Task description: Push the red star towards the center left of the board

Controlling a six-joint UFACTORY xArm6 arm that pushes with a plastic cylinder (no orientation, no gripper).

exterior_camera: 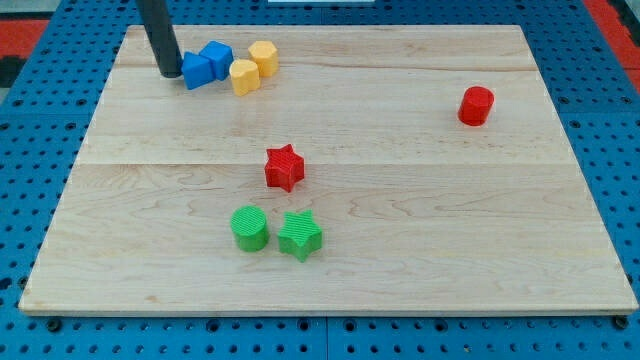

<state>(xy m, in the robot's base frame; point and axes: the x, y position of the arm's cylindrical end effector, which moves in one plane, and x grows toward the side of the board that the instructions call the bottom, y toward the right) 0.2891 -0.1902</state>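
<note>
On the wooden board [330,280], taken as the reference for all positions, eight things were logged, largest first. The rod stood at the board's top-left corner, and my tip [170,74] rested on the surface touching or just beside the nearer of two blue blocks [196,72]; the second blue block [217,58] sat against it toward the view's right. No claw was fitted: the rod ended plain, so nothing opened or closed and nothing was held.

Two yellow blocks [244,76] [263,57] lay just right of the blue pair, the four forming one cluster along the board's top edge. A green cylinder [249,228] and a green star [299,236] sat side by side, below the board's centre, nearly touching. A red cylinder [476,105] stood alone near the board's right edge, upper half.

The red star [284,167] lay close to the board's centre, slightly left, well apart from my tip. It was not yet at centre left.

Risks, as judged:
- Leaving the corner, my tip could drag the blue blocks along, since contact looked likely.
- Approaching the star from the top would drive it down into the green pair.
- An off-centre push on the star's points could spin it aside rather than move it left.
</note>
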